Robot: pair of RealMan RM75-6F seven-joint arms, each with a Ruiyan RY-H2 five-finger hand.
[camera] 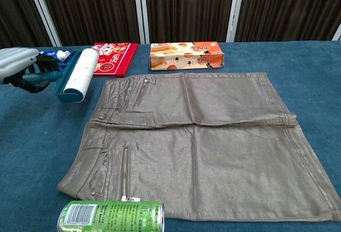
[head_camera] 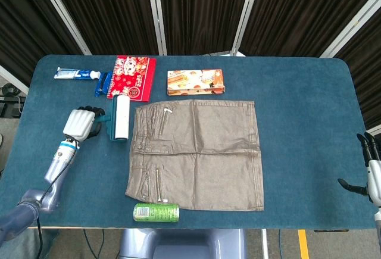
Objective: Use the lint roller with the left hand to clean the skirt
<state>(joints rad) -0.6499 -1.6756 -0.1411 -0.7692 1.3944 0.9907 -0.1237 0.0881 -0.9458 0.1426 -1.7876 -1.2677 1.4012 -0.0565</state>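
The bench (head_camera: 309, 92), covered in blue cloth, carries everything, and the skirt (head_camera: 196, 152) is spread flat across its middle, waistband toward the robot's left, presumably so a roller can run over the whole face without bunching the fabric. Along the far edge lie a snack box (head_camera: 195, 81), a red notebook (head_camera: 131, 78) and a toothpaste tube (head_camera: 74, 73), well clear of the work; a green can (head_camera: 156, 212) lies on its side just at the skirt's near hem, close enough that I judge a long stroke could knock it. The lint roller (camera: 79, 74) hangs raised off the cloth, just left of the skirt, its white drum pointing away. The left hand (camera: 21, 68) has its fingers wrapped round the teal handle. The right hand (head_camera: 370, 172) waits at the far right edge, fingers apart and holding nothing.
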